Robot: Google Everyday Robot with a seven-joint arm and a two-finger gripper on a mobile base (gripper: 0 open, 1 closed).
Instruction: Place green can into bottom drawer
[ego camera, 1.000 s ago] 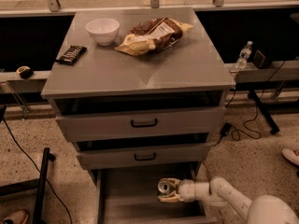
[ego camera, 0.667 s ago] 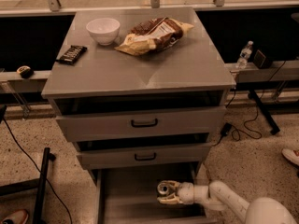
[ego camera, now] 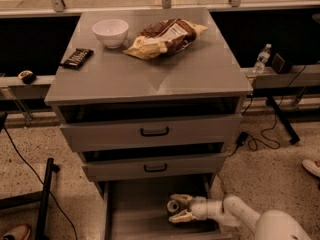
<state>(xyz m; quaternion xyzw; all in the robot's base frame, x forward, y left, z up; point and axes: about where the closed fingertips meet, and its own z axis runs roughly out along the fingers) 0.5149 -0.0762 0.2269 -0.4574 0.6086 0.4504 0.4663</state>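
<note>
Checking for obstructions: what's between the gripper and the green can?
Nothing: camera view shows the gripper in the bottom drawer, right beside the green can.

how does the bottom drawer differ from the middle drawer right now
The bottom drawer is pulled far out; the middle drawer is barely open. The bottom drawer's floor shows, with the green can and the gripper over it; the middle drawer's inside is hidden. Both are grey.
</note>
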